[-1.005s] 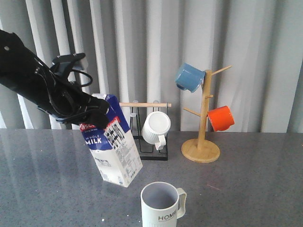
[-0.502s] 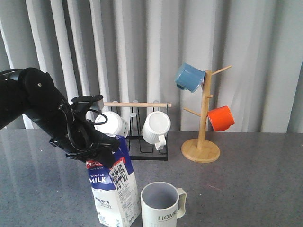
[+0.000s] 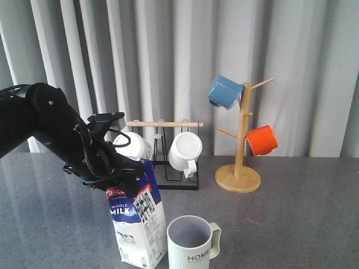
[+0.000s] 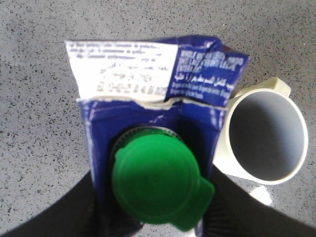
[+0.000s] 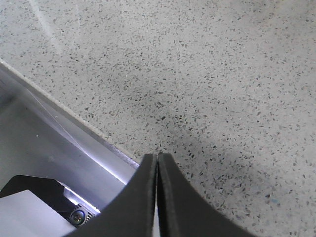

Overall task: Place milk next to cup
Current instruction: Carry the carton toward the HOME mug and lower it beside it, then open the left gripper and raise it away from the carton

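**Milk carton almost set down by the cup**

The milk (image 3: 136, 224) is low in the front view, left of middle, near the bottom edge. It leans a little, and its bottom corner looks very close to the grey table (image 3: 291, 213), though I cannot tell if it sits flat. The left gripper (image 3: 120, 176) holds it tight by the blue top. The cup (image 3: 192, 242) with "HOME" on it is at the bottom middle, just to the right of the carton. Behind them, in the middle of the picture, are a rack (image 3: 162, 150) with white mugs and a wooden mug tree (image 3: 240, 140) holding a blue mug and an orange mug.

In the left wrist view, the green cap (image 4: 157, 183) fills the lower middle. The dark fingers (image 4: 54, 212) press on both sides of the carton. The cup's rim is at the right, touching the carton or very nearly.

In the right wrist view, the right gripper (image 5: 158, 197) is at the bottom middle, squeezed closed on nothing, above speckled table.

I think this is the setting-down step. Next, the carton should stand straight and flat. Then the left jaws can let go gently and lift up without bumping the cup.
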